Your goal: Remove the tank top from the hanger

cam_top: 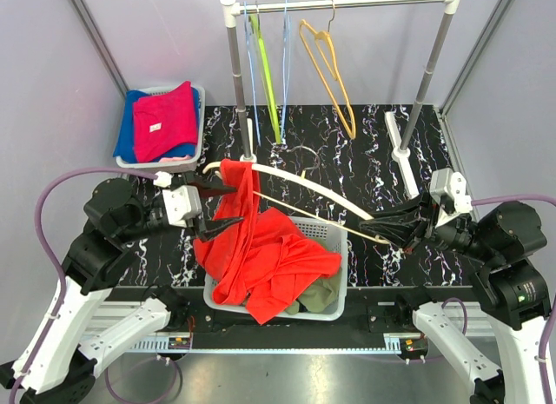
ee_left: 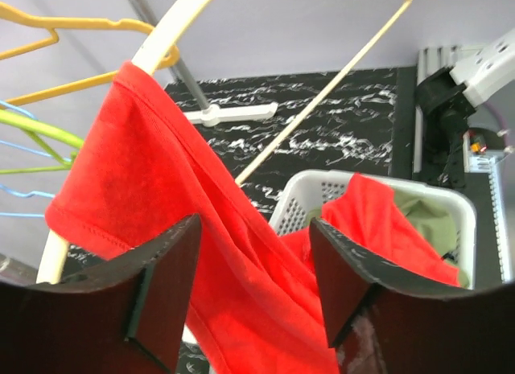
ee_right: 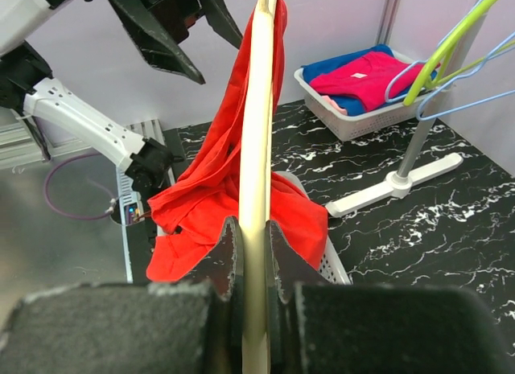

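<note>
The left fingers (ee_left: 165, 289) stand open, one on each side of the tank top (cam_top: 278, 256) strap looped over the hanger (ee_right: 257, 149) end just ahead of them. Below and beyond them, the rest of the garment lies in the basket (cam_top: 330, 223). The right fingers (ee_right: 229, 257) are closed on the hanger's opposite end. Judged progress: mostly freed; this one strap has yet to be slipped off.

Red tank top (cam_top: 261, 248), cream hanger (cam_top: 321, 194), black white-veined marble table (cam_top: 373, 161).
</note>
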Controlling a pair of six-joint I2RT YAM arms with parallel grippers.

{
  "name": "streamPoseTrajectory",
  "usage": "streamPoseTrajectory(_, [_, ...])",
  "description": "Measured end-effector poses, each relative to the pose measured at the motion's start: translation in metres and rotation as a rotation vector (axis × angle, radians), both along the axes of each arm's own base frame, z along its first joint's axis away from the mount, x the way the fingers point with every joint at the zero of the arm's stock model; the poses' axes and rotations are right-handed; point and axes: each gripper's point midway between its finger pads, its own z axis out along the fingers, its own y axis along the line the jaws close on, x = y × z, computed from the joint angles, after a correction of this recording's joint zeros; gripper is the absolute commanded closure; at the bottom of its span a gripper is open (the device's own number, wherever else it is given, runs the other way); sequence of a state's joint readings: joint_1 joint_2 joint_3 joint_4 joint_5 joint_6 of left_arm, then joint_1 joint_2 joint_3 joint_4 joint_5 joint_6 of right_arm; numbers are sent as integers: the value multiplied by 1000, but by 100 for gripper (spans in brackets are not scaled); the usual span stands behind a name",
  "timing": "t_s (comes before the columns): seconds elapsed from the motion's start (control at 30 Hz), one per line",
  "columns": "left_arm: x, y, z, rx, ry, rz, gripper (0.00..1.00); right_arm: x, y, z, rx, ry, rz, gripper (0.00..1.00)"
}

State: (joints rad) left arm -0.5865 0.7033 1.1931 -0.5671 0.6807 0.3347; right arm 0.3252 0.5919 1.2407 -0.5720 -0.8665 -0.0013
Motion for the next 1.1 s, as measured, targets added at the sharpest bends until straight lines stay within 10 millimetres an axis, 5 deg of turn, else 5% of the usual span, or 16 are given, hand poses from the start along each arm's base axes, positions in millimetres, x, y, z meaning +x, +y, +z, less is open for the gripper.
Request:
streamPoseTrajectory(0.2, [1, -7, 10, -45, 14, -23, 64, -5, 2, 2, 11, 16, 24, 100])
streamPoseTrajectory(0.33, [6, -11, 13, -55, 15, -23, 87, -12, 4, 8, 36, 21, 54, 100])
streamPoseTrajectory(0.53, [11, -12, 15, -65, 18, -15, 100, -21, 5, 14, 75, 13, 83, 100])
streamPoseTrajectory(1.1, [18, 24, 25, -83, -69, 158, 100, -24, -1, 6, 26, 16, 56, 100])
